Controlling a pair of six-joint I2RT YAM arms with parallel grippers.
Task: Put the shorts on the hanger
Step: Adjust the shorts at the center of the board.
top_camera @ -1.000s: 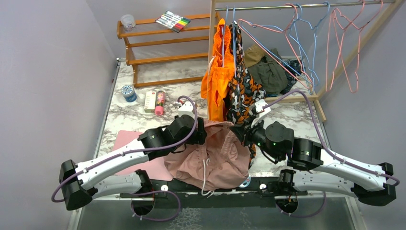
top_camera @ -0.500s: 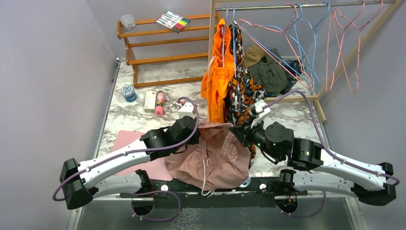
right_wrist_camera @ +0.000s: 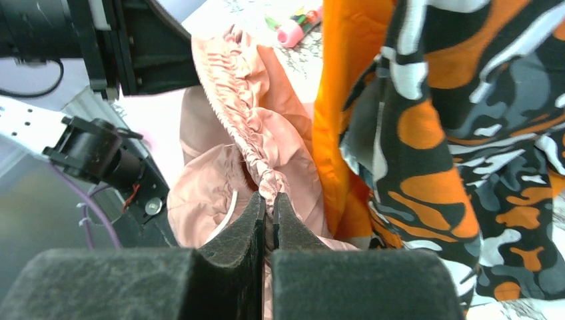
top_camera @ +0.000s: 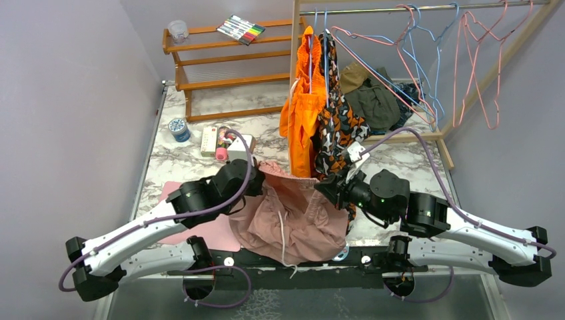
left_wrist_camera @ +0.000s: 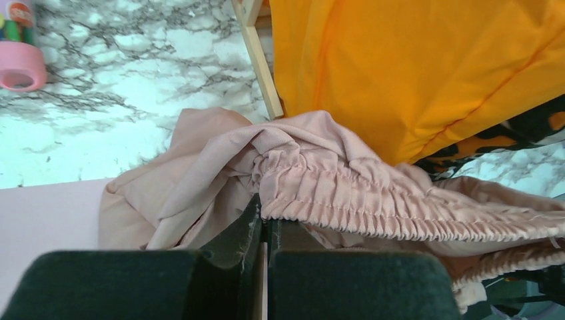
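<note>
Top view: the shorts are bunched at the near edge of the table, with the waistband stretched between both arms. The left gripper and right gripper each sit at 1 end of it. The pink hanger is up on the rail, well apart. I'd keep the band taut and level while lifting, no yanking, or the elastic may slip out.

Left wrist: jaws pinched tight on the gathered waistband. It's dusty pink and crinkly, with an orange garment right behind.

Right wrist: jaws clamped on the band's other end, fabric sagging below, camo garment close alongside.
</note>
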